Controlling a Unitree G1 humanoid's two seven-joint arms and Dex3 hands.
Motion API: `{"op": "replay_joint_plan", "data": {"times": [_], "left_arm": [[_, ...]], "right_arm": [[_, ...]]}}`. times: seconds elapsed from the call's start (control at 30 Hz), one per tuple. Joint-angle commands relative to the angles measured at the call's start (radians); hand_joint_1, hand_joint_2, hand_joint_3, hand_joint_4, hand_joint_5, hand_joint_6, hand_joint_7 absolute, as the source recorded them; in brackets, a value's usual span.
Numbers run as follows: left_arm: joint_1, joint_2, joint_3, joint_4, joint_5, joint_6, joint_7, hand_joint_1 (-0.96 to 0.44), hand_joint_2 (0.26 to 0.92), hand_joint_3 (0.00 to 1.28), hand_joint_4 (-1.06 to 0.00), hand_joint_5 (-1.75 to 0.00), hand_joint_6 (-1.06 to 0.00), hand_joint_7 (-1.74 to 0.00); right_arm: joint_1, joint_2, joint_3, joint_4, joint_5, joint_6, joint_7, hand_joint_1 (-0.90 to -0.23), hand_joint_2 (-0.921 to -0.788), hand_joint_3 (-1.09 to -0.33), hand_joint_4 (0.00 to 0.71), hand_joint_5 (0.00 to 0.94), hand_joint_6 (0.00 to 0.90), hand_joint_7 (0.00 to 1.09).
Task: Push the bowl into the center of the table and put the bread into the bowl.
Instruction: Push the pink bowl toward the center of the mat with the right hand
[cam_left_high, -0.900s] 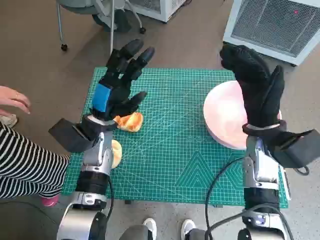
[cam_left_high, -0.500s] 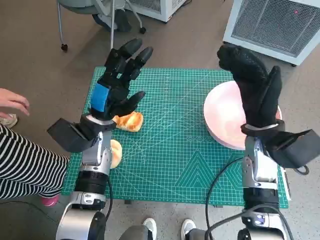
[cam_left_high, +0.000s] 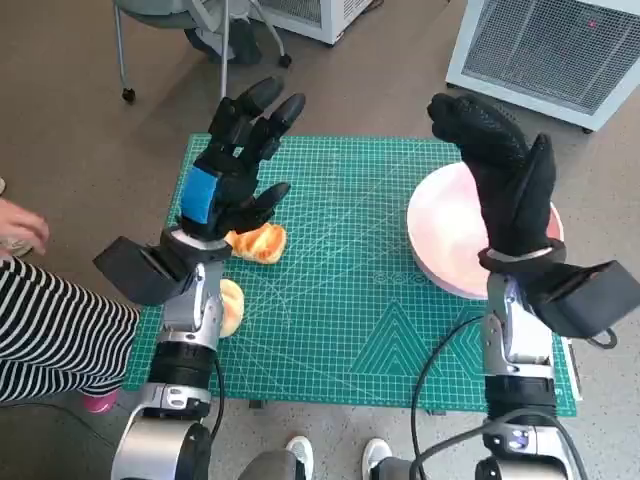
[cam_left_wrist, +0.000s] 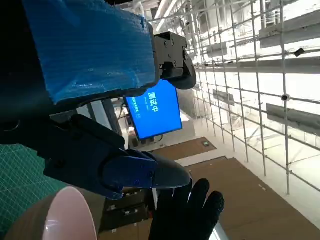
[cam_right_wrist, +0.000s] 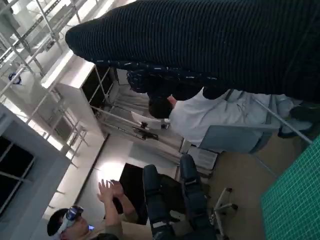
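A golden piece of bread (cam_left_high: 262, 243) lies on the left part of the green cutting mat (cam_left_high: 340, 300). My left hand (cam_left_high: 232, 168) hovers high above and behind it, fingers spread and holding nothing. The pink bowl (cam_left_high: 448, 240) stands at the mat's right side. Raised over the bowl's far rim is my gloved right hand (cam_left_high: 502, 175), fingers stretched out and empty. In the left wrist view the bowl's rim (cam_left_wrist: 67, 215) shows under the taped left hand (cam_left_wrist: 90, 50), with the right hand (cam_left_wrist: 192, 210) beyond. The right wrist view shows the glove (cam_right_wrist: 225, 45) and the left hand's fingers (cam_right_wrist: 170, 200).
A second rounded bread piece (cam_left_high: 232, 305) lies by my left forearm at the mat's left edge. A person's striped trouser leg and hand (cam_left_high: 20, 225) are at the left. A chair base (cam_left_high: 200, 30) and a white grilled unit (cam_left_high: 550, 45) stand behind the table.
My right hand has drifted slightly left and nearer over the bowl. The person's hand at the left has drawn back and down. My left hand, the bread and the bowl have barely moved.
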Motion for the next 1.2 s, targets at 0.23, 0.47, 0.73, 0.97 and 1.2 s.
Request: {"op": "replay_joint_plan", "data": {"times": [0.23,0.47,0.73,0.97,1.2], "left_arm": [[-0.006,0.005,0.009,0.006,-0.002,-0.015,-0.001,-0.64,0.921,0.26,-0.22,-0.22,0.00,-0.62],[-0.012,0.003,0.015,0.031,-0.001,-0.027,-0.003,-0.65,0.921,0.26,-0.21,-0.20,0.00,-0.62],[-0.012,0.000,0.015,0.037,0.001,-0.035,-0.002,-0.65,0.921,0.26,-0.21,-0.19,0.00,-0.63],[-0.012,-0.001,0.015,0.039,-0.004,-0.034,-0.006,-0.65,0.921,0.26,-0.22,-0.19,0.00,-0.63],[-0.016,-0.002,0.020,0.049,-0.010,-0.034,-0.011,-0.64,0.921,0.27,-0.22,-0.18,0.00,-0.62]], "right_arm": [[0.029,-0.063,-0.070,0.057,0.038,-0.007,0.038,-0.707,-0.921,-0.688,0.141,0.004,0.070,0.39],[0.021,-0.107,-0.135,0.151,0.029,-0.045,0.008,-0.730,-0.921,-0.668,0.141,0.003,0.077,0.39],[0.016,-0.171,-0.196,0.281,-0.019,-0.097,-0.083,-0.718,-0.921,-0.703,0.140,0.002,0.052,0.38],[0.010,-0.225,-0.230,0.401,-0.047,-0.120,-0.153,-0.706,-0.921,-0.749,0.128,0.000,0.024,0.38],[-0.007,-0.262,-0.253,0.528,-0.051,-0.130,-0.188,-0.701,-0.921,-0.784,0.117,0.000,0.002,0.37]]}}
